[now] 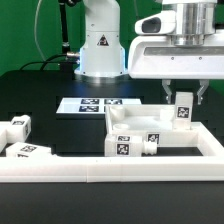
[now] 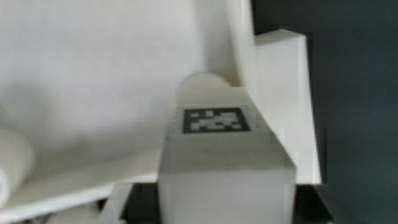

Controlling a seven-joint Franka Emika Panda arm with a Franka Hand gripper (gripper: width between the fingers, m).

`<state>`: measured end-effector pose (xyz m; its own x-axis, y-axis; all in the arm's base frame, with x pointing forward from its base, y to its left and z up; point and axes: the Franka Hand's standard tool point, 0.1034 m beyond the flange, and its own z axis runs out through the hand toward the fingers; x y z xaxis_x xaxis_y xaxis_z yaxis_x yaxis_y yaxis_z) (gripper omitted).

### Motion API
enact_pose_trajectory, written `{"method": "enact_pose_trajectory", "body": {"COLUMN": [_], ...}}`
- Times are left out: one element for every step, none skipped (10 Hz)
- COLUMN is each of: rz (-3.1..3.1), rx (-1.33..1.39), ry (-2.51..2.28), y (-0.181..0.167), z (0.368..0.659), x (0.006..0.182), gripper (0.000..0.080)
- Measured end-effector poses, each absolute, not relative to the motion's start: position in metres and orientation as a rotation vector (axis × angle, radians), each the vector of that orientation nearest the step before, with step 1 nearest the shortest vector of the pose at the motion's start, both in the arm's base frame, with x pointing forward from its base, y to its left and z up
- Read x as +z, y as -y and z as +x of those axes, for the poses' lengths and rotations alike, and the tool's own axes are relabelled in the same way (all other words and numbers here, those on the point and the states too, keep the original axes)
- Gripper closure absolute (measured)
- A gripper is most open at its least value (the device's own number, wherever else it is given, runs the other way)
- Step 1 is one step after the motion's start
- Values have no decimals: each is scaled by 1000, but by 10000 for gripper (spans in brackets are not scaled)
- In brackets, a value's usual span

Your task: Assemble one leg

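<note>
My gripper (image 1: 184, 98) is shut on a white leg (image 1: 183, 110), which hangs upright with a black-and-white tag facing outward. It stands in the front right corner of the flat white square panel (image 1: 135, 124) with the raised rim. In the wrist view the leg (image 2: 221, 150) runs out from between my dark fingers (image 2: 143, 203), its tag near its far end, with the panel's white surface (image 2: 89, 80) beneath it. The leg's tip touches the panel.
Two more legs lie at the exterior view's left (image 1: 15, 127) (image 1: 26, 152). Another small white part (image 1: 152, 143) lies against the panel's front. The marker board (image 1: 92, 105) lies behind the panel. A long white border rail (image 1: 110, 167) runs along the front. The robot base (image 1: 100, 45) stands at the back.
</note>
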<state>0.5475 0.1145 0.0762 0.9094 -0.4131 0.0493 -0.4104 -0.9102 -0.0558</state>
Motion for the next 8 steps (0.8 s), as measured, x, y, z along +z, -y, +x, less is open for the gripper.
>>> {"method": "enact_pose_trajectory", "body": {"rz": [-3000,-2933,-2905,-2874,-2830,-2809,-2743,-2721], "rx": [-89,-80,-79,-77,-70,-67,-56,-54], "ry": [-731,-931,-1010,-1082,-1177,-1226,-1356,-1396], "y": [-114,-112,-112,-111,-110,-110,-110,-109], "z": [548,548,548,548,548,548,548,548], "x": [76,76,76,76,76,76,76,76], "gripper": [512,512,512,512,512,512,512,512]}}
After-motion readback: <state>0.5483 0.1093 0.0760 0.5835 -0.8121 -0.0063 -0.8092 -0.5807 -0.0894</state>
